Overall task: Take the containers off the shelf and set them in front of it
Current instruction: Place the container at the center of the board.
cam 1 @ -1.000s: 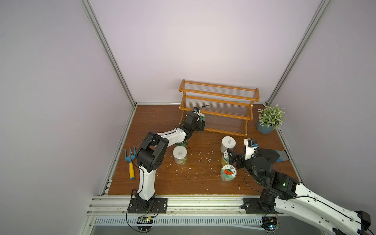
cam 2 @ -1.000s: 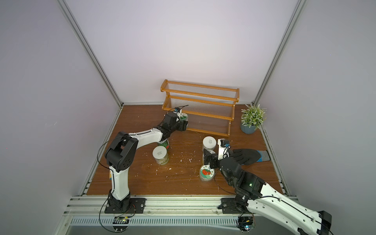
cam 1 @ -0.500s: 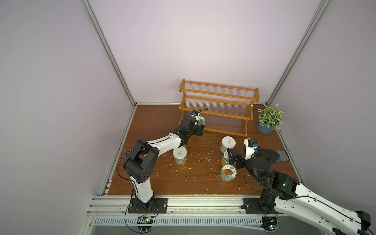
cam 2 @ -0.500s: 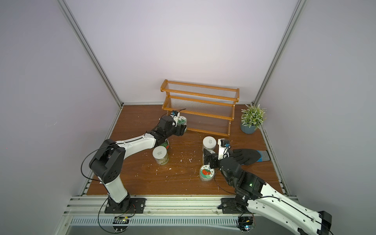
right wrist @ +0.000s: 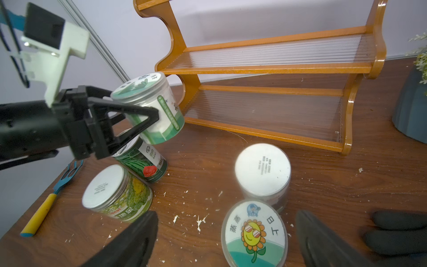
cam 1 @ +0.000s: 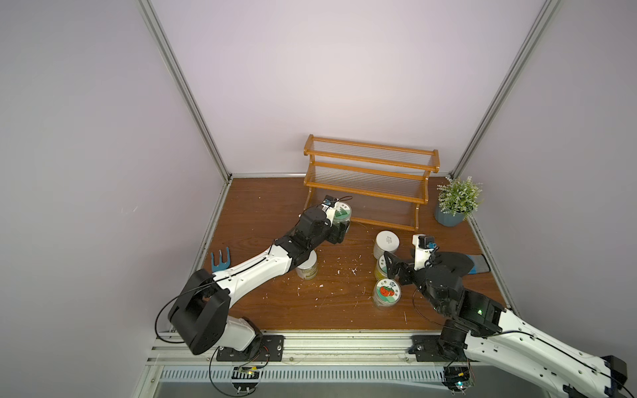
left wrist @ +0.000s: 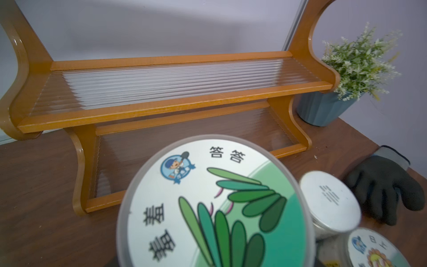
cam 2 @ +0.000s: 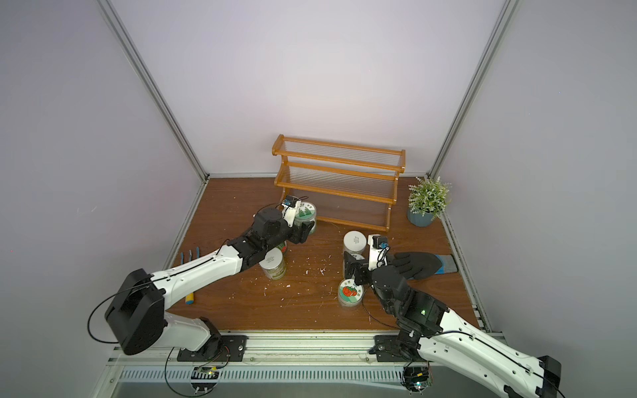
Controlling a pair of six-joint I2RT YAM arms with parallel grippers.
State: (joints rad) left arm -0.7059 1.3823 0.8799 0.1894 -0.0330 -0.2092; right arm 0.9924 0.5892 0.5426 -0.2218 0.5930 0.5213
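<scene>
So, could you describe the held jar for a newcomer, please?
Start at the orange-brown shelf at the back. At its end away from the potted plant, the left end effector grips a tilted jar. Unlike its neighbours, its lid shows green leaves.

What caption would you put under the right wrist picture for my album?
Left fingers hold the tilted leaf-lid jar in front of the shelf, near the watermelon can.

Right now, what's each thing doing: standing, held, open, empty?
leaf-lid jar, tilted, held in the air
left gripper, shut on leaf-lid jar
right gripper, open, empty
shelf, empty
watermelon can, upright
green-label tin, upright, lid on
white-lidded jar, upright, lid on
sunflower jar, upright, lid on
tomato jar, upright, lid on
glove, lying flat
</scene>
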